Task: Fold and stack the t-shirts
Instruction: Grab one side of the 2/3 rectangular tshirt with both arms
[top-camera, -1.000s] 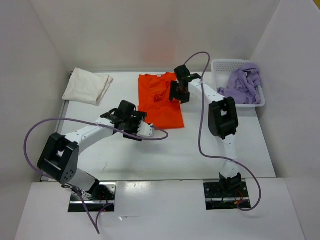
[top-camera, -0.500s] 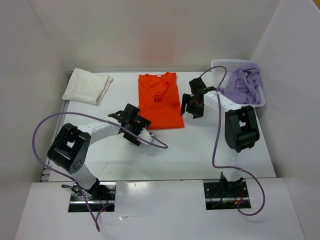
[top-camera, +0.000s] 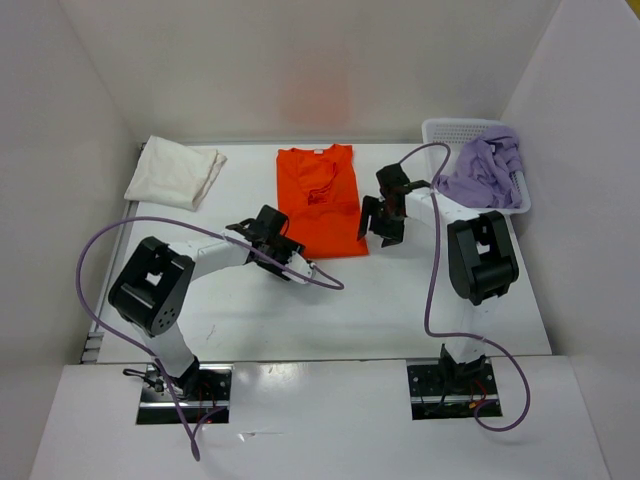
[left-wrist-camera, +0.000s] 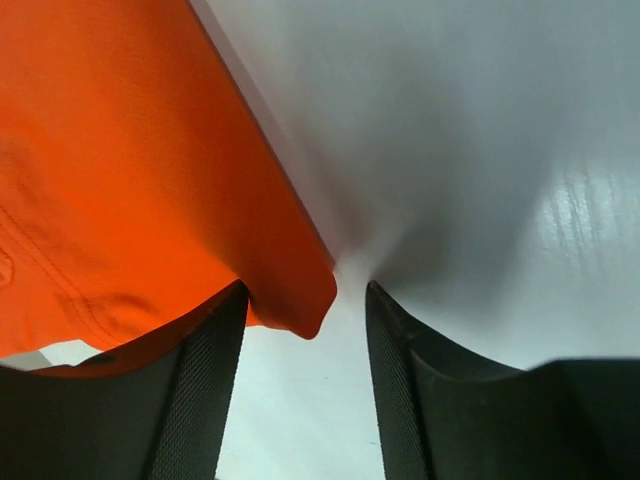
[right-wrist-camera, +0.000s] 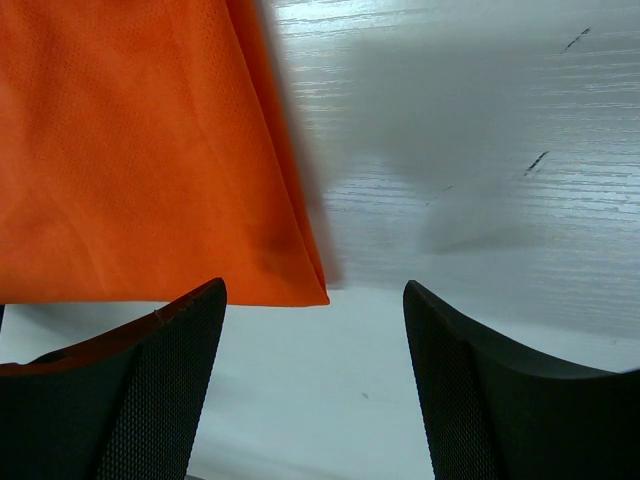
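Both arms have repositioned within the last second. The right hand (top-camera: 383, 228), previously over the upper right part of the orange t-shirt (top-camera: 318, 200), has come down to the garment's near right corner. The left hand (top-camera: 288, 250) has come down over the near left corner. The orange t-shirt lies flat at the centre back of the desk as a narrow strip, collar away from the arms, and has not visibly shifted. In the left wrist view the hem corner sits between the fingers (left-wrist-camera: 205, 380). The jaws have narrowed from their wide setting but stand apart, not clamped on the cloth. In the right wrist view the fingers stand wide, with the opposite hem corner just ahead of them and nothing held. The cream t-shirt (top-camera: 175, 172) lies folded at the back left. The lavender t-shirt (top-camera: 485, 168) is bunched in the basket (top-camera: 445, 128). Assessment: the side folds appear complete, and both hands are now placed to seize the hem for the lengthwise fold. Stacking is outstanding.
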